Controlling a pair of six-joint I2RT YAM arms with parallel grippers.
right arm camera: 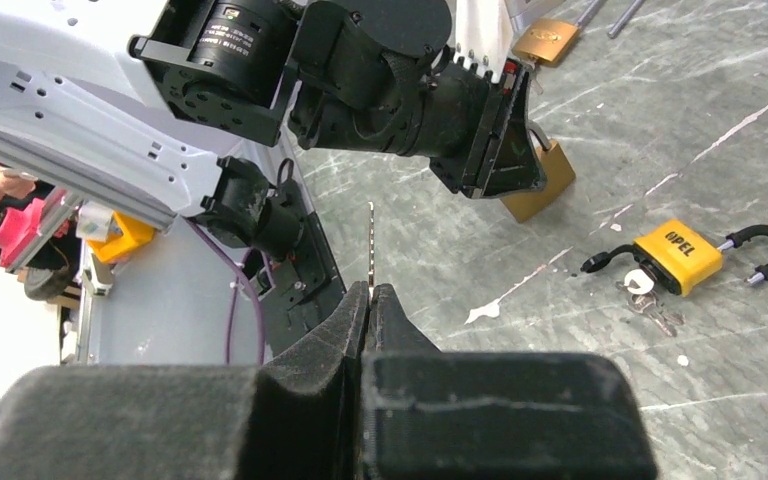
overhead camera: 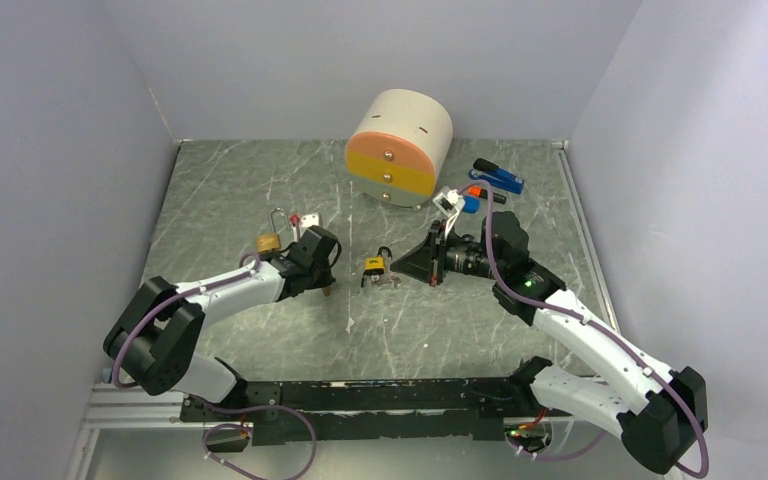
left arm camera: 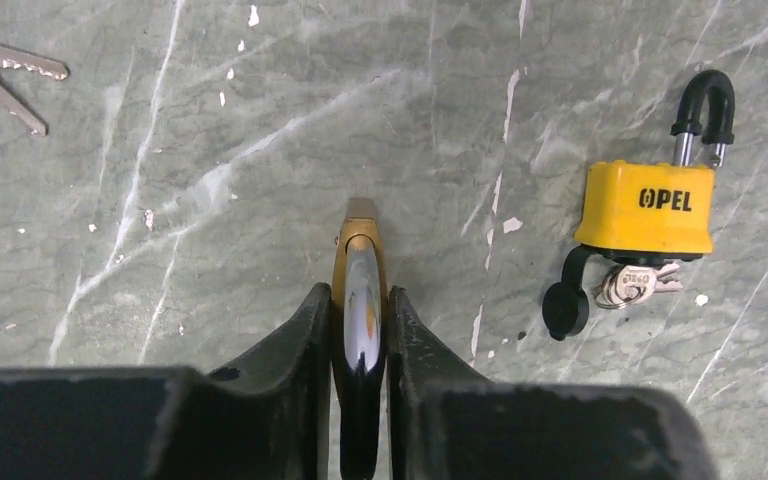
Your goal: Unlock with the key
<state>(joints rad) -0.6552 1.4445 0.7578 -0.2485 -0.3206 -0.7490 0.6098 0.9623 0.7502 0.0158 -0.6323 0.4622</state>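
Note:
My left gripper (left arm camera: 360,297) is shut on a brass padlock (left arm camera: 360,235), held edge-on between the fingers, its silver shackle running back into the jaws. In the right wrist view the same brass padlock (right arm camera: 540,182) hangs under the left gripper, just above the table. My right gripper (right arm camera: 371,292) is shut on a key (right arm camera: 371,240), whose thin blade sticks out past the fingertips and points toward the left arm. From above, the left gripper (overhead camera: 317,266) and right gripper (overhead camera: 400,266) face each other across the table's middle.
A yellow padlock (overhead camera: 375,265) lies between the grippers, shackle open, keys in its base. A second brass padlock (overhead camera: 269,241) and loose keys (left arm camera: 5,65) lie left of the left gripper. A round drawer unit (overhead camera: 400,145) and blue-handled tools (overhead camera: 497,178) stand at the back.

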